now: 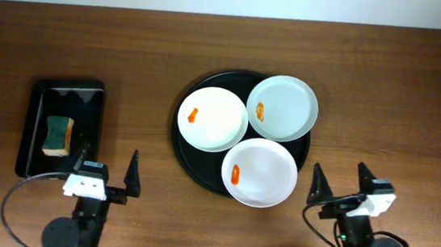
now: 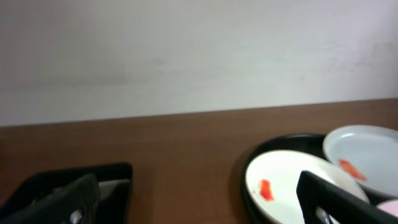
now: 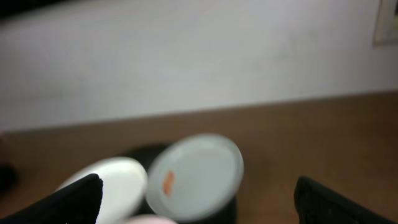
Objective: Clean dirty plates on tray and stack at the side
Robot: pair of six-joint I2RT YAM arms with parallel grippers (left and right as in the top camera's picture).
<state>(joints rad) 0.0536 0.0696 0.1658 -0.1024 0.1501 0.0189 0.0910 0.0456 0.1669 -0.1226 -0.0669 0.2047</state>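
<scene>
The left gripper (image 1: 109,155) stands with its dark fingers (image 2: 62,200) spread wide and nothing between them. The right gripper (image 1: 339,169) is just as wide and just as empty. Both sit at the near edge of the table (image 1: 387,75), a smooth brown wood-grain top, with bare wood ahead of each pair of tips.

Ahead of the two grippers and between them lies the tray (image 1: 179,145), round, black and low-rimmed. The nearest plate (image 1: 268,173) lies just ahead and inward of the right gripper's inner finger, its edge pushing over the tray rim towards the grippers. The left plate (image 1: 216,123) lies further ahead, towards the left gripper's side. The far plate (image 1: 287,106) is furthest ahead, its rim out past the tray's edge. Two are white and the far one pale blue-green; all three are round, shallow and glossy, crowded rim to rim; they probably overlap slightly, though the blurred wrist views do not settle it. Each carries a small orange-red smear (image 1: 193,116).

Just ahead and outward of the left gripper's outer finger sits a rectangular tray (image 1: 36,98), glossy black with rounded corners, holding a sponge (image 1: 58,135), green over yellow
</scene>
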